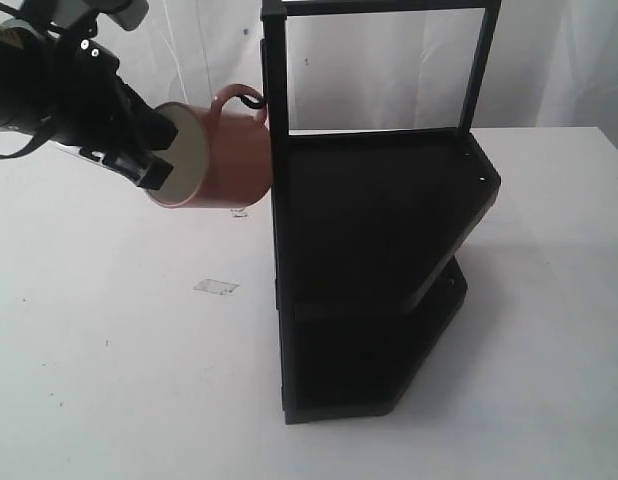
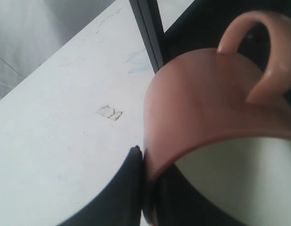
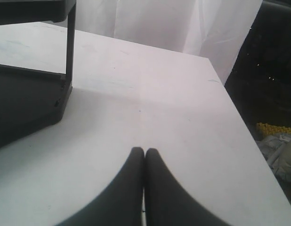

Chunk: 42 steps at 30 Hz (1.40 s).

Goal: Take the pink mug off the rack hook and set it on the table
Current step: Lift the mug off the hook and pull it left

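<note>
The pink mug point(image 1: 227, 155) lies on its side in the air, cream inside facing left, its loop handle up against the rack hook point(image 1: 253, 98) on the black post. My left gripper point(image 1: 157, 160) is shut on the mug's rim, one finger outside the wall and one inside. In the left wrist view the mug point(image 2: 206, 103) fills the right side, with the gripper point(image 2: 144, 157) pinching its rim. The white table point(image 1: 109, 350) lies well below the mug. My right gripper point(image 3: 144, 151) is shut and holds nothing, hovering over bare table point(image 3: 173, 94); the exterior view does not show it.
The tall black shelf frame point(image 1: 379, 250) stands mid-table, right of the mug, its corner also in the right wrist view as the shelf frame point(image 3: 23, 103). A small scrap of tape point(image 1: 216, 288) lies on the table below the mug. The table's edge point(image 3: 239, 117) drops off to dark floor.
</note>
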### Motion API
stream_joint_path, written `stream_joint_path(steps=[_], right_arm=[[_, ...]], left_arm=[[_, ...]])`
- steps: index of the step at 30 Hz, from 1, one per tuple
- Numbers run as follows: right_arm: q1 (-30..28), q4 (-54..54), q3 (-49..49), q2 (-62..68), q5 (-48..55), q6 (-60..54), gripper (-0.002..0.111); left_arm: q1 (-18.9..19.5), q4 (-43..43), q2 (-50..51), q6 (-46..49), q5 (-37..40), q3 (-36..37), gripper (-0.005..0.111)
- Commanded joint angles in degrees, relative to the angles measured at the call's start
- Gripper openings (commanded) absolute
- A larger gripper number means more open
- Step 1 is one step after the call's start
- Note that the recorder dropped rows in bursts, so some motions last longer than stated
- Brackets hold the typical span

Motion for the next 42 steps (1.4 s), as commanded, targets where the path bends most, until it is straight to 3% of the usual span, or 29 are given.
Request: stream_joint_path(steps=[1, 11, 21, 29, 35, 39, 42], right_arm=[[-0.21, 0.27, 0.15, -0.2, -0.58, -0.24, 0.0], [-0.21, 0.27, 0.15, -0.2, -0.58, -0.24, 0.0], [-0.21, 0.27, 0.15, -0.2, -0.58, -0.24, 0.0], [-0.21, 0.27, 0.15, -0.2, -0.58, -0.24, 0.0], [-0.21, 0.27, 0.15, -0.2, -0.58, -0.24, 0.0], [-0.21, 0.27, 0.15, -0.2, -0.58, -0.24, 0.0], [-0.21, 0.27, 0.15, -0.2, -0.58, -0.24, 0.0]], left_arm=[[-0.32, 0.38, -0.83, -0.55, 0.67, 0.12, 0.0], [2.6, 4.77, -0.83, -8.48, 0.67, 0.12, 0.0], [2.59, 8.74, -0.83, -9.81, -0.21, 0.12, 0.0], [2.59, 14.88, -0.72, -17.91, 1.72, 0.12, 0.0], [2.59, 21.57, 1.78, -23.29, 15.27, -5.04, 0.0], [2.59, 21.43, 5.16, -23.51, 27.93, -10.15, 0.0], [2.59, 20.38, 7.82, -21.74, 33.19, -11.27, 0.0]])
